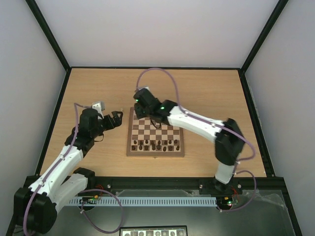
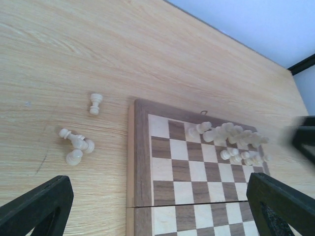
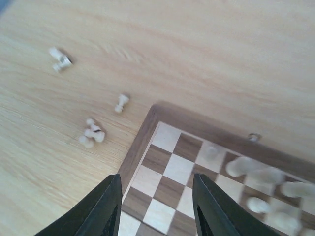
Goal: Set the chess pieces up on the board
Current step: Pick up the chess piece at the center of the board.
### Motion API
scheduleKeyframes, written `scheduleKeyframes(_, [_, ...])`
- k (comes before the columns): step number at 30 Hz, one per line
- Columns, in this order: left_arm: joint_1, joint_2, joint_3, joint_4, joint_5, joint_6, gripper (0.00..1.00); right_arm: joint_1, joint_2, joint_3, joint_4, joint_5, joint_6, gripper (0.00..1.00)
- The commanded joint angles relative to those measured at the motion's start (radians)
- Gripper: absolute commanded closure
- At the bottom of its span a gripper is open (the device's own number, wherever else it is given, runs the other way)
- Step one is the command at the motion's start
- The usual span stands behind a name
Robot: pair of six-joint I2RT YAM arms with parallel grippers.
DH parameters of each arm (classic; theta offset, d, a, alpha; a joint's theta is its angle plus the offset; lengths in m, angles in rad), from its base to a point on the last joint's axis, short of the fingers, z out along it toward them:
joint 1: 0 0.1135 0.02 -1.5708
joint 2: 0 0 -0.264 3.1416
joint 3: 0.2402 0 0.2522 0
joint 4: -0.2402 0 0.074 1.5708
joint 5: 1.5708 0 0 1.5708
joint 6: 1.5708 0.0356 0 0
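The board [image 1: 132, 147] lies mid-table, with dark brown chessmen [image 1: 157, 145] on its near rows. Cream chess pieces [image 2: 226, 135] stand bunched on its far rows. Loose cream pieces lie on the table off its far-left corner: one alone [image 2: 96, 103] and a small cluster [image 2: 76, 147]. They also show in the right wrist view, the single piece [image 3: 121, 102], the cluster [image 3: 91, 133] and another farther off [image 3: 60, 60]. My left gripper [image 2: 158, 196] is open and empty beside the board's left edge [image 1: 117, 118]. My right gripper [image 3: 156, 196] is open and empty over the far-left corner [image 1: 139, 109].
The wooden table [image 1: 206, 93] is fenced by a black frame and pale walls. My right arm [image 1: 197, 123] reaches across the board's far side and hides the cream pieces in the top view.
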Motion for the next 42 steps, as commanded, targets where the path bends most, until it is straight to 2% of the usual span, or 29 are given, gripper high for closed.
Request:
scheduleKeyframes(1, [0.011, 0.073, 0.044, -0.002, -0.044, 0.004, 0.01, -0.004, -0.222, -0.121, -0.014, 0.013, -0.023, 0.58])
scheduleKeyframes(8, [0.012, 0.184, 0.118, -0.065, -0.113, 0.043, 0.01, -0.088, -0.489, -0.319, -0.034, -0.077, -0.024, 0.55])
scheduleKeyframes(14, [0.013, 0.243, 0.181, -0.118, -0.123, 0.062, 0.15, -0.152, -0.633, -0.473, -0.020, -0.155, -0.025, 0.55])
scheduleKeyframes(16, [0.012, 0.259, 0.201, -0.121, -0.103, 0.051, 0.16, -0.166, -0.671, -0.507, -0.008, -0.188, -0.023, 0.54])
scheduleKeyframes(26, [-0.002, 0.201, 0.238, -0.158, -0.087, 0.061, 0.09, -0.174, -0.822, -0.586, -0.018, -0.264, 0.018, 0.53])
scheduleKeyframes(31, [-0.005, 0.154, 0.239, -0.192, -0.066, 0.064, 0.01, -0.174, -0.909, -0.639, -0.031, -0.298, 0.042, 0.52])
scheduleKeyframes(37, [-0.005, 0.146, 0.260, -0.212, -0.041, 0.052, 0.01, -0.174, -0.968, -0.678, -0.044, -0.309, 0.049, 0.52])
scheduleKeyframes(42, [-0.004, 0.214, 0.310, -0.216, -0.029, 0.055, 0.00, -0.174, -0.978, -0.688, -0.051, -0.297, 0.040, 0.51])
